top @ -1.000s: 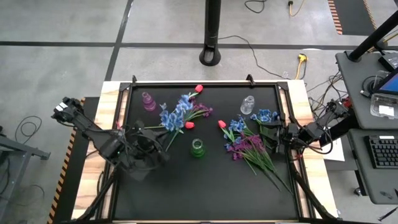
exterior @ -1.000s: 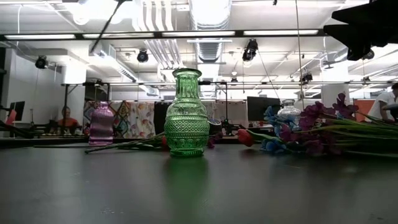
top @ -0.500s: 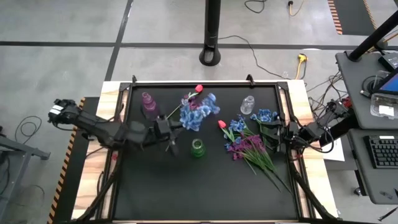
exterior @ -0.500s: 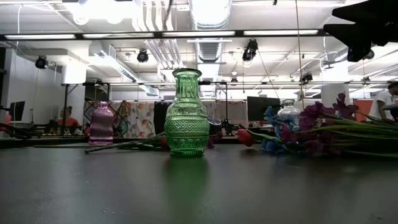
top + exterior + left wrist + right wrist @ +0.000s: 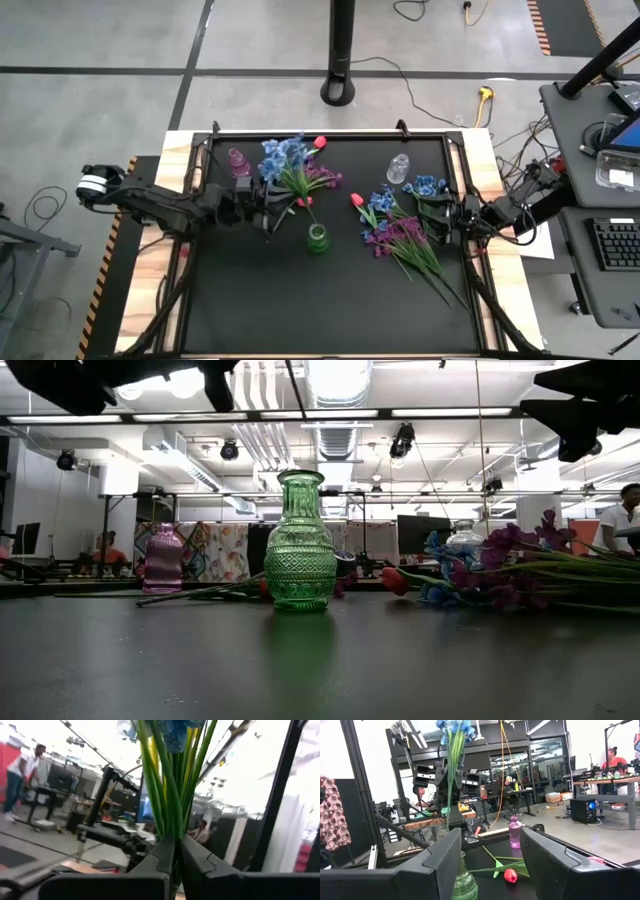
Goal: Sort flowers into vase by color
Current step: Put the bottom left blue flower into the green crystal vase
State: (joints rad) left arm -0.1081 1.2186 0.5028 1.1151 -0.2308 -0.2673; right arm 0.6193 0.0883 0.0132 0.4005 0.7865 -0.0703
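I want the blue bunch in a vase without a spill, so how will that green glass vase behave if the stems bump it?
The green vase is tall with a narrow neck on a modest base, so a sideways bump near the rim would probably tip it. Being glass, it could chip or break. It stands alone on the smooth black tabletop, so it may also slide.

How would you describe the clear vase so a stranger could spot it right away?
Start at the black table and go to its far edge, right of centre. The clear vase stands there just behind the flower pile. Unlike the green vase and the pink vase, it is colourless glass.
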